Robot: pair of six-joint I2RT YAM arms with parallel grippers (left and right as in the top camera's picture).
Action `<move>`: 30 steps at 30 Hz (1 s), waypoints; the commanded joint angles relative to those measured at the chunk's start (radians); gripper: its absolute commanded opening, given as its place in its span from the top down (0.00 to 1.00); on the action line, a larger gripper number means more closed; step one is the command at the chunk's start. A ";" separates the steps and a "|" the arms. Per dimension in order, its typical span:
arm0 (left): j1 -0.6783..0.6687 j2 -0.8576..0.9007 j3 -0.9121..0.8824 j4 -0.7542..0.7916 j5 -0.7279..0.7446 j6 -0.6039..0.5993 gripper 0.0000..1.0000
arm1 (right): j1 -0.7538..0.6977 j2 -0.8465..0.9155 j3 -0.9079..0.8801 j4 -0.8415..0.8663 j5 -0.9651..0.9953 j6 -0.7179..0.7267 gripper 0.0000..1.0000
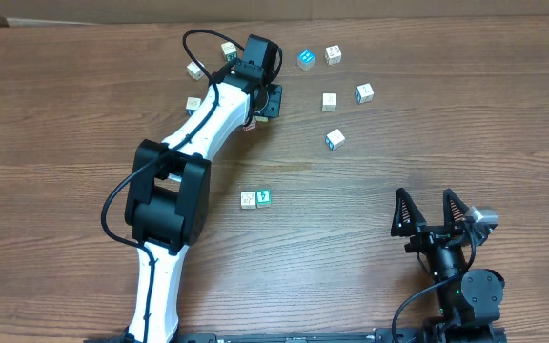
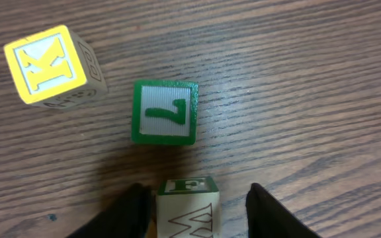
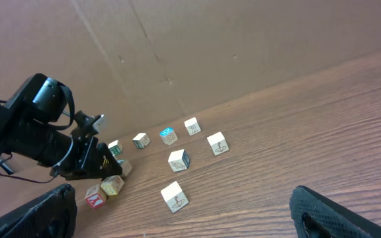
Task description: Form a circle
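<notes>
Brown grained table [image 1: 65,191] under everything. Stretched across it from the near edge toward the far left, the white-and-black left arm [image 1: 174,191]. Parked at the near right, well apart from the work, the right gripper [image 1: 425,193], spread to its widest and holding nothing.

At the far end of the arm, the left gripper [image 2: 196,198], roughly half open and straddling the W block [image 2: 187,215]. Left finger at or against the block's side, a visible gap on the right, so not clamped by the look of it.

Scattered over the far half of the table, the alphabet blocks [image 1: 329,100], in a loose ragged arc, with two more side by side nearer the middle. No closed ring yet.

Just beyond the W block and apart from it, the green block [image 2: 164,112]. Further left, turned at an angle, the yellow K block [image 2: 48,65].

Probably small painted wood: light, rigid, not fragile. Smooth-faced, and liable to twist or skid if nudged off-centre. Best taken squarely across two opposite flat faces, low on the cube, never corner to corner.
</notes>
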 commanded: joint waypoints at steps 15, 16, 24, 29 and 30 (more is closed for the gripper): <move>-0.008 0.028 0.011 -0.018 -0.002 -0.006 0.73 | -0.008 -0.008 -0.010 0.003 -0.006 -0.012 0.00; -0.008 0.024 0.019 -0.020 -0.002 -0.012 0.75 | -0.008 -0.008 -0.010 0.003 -0.006 -0.011 0.00; -0.009 -0.077 0.044 -0.036 0.067 -0.063 0.77 | -0.008 -0.008 -0.010 0.003 -0.006 -0.011 0.00; -0.009 -0.134 0.044 -0.068 0.076 -0.074 0.78 | -0.008 -0.008 -0.010 0.003 -0.006 -0.012 0.00; -0.009 -0.144 0.044 -0.072 0.075 -0.073 0.78 | -0.008 -0.008 -0.010 0.003 -0.006 -0.011 0.00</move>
